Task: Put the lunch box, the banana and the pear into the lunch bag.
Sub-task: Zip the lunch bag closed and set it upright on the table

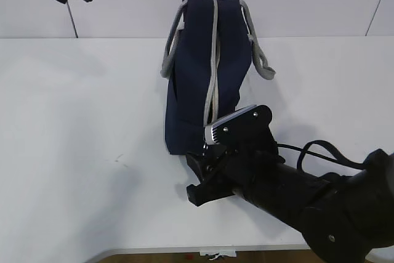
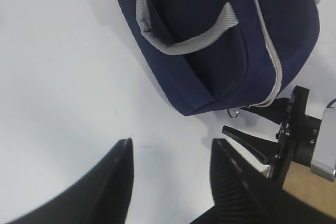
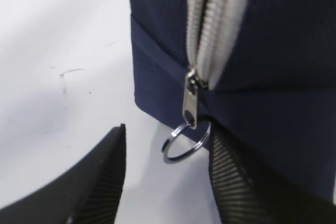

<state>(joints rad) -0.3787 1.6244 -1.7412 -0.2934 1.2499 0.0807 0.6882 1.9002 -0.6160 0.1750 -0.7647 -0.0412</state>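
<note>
The lunch bag stands on the white table, unzipped, grey zipper running down its near end to the slider, w/ the ring pull hanging just off the bag's bottom edge. Right gripper sits low at that end: fingers apart, nothing clamped, ring pull in the gap betw. them, closer to the right-hand finger, which lies against or just under the navy fabric; can't tell if it touches the ring. Left-hand finger of that gripper is over bare table, clear room on its outer side. Left gripper hovers over the table, fingers apart and empty, w/ the bag's bottom corner ahead of the tips and to their right, not touching; one grey handle lies across the bag's side beyond that. Bare table ahead-left of these fingers. In the ext. view the left arm shows only at the top-left corner, well apart from the bag. Table's front edge is near behind the right arm.
</note>
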